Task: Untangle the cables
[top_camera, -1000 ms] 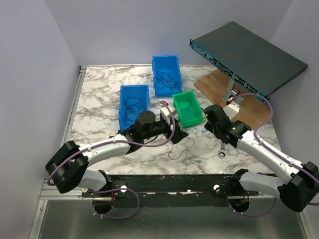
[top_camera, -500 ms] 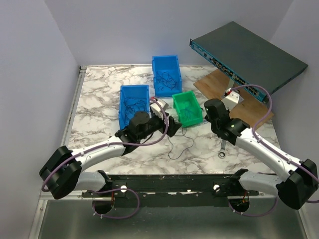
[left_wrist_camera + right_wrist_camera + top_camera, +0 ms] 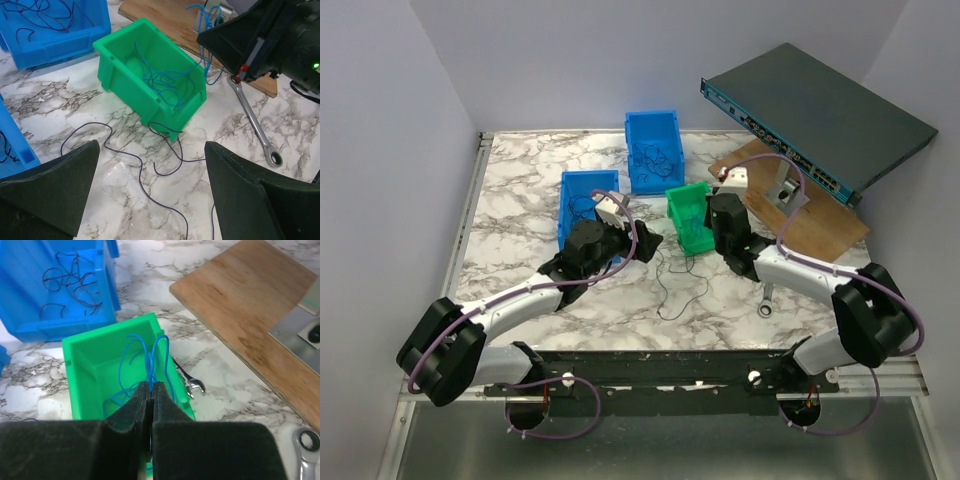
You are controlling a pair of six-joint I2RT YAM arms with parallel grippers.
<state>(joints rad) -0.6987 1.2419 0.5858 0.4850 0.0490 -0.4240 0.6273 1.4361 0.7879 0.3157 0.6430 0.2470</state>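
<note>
Our right tool (image 3: 151, 386) is pinched shut on a thin bright-blue cable (image 3: 146, 347). The cable's loops rise above the fingertips and trail down into the small green plastic bin (image 3: 85, 365) at the centre of the right wrist view. In the left wrist view we see the rest of that blue strand lying tangled inside the bin, with one length climbing past the far rim to the right tool in the upper right of the frame. Our left tool (image 3: 150, 150) stands wide with nothing between its fingers, hovering over the marbled table (image 3: 50, 105). A thin dark cable (image 3: 102, 125) snakes across the table from the bin's near corner toward the bottom of the frame. More dark cables (image 3: 70, 287) lie curled in the two blue plastic bins (image 3: 566, 225), up and left of the green one. A silver metal wrench (image 3: 252, 122) lies flat on the table to the right of the green bin, beside a wooden board (image 3: 250, 305).
</note>
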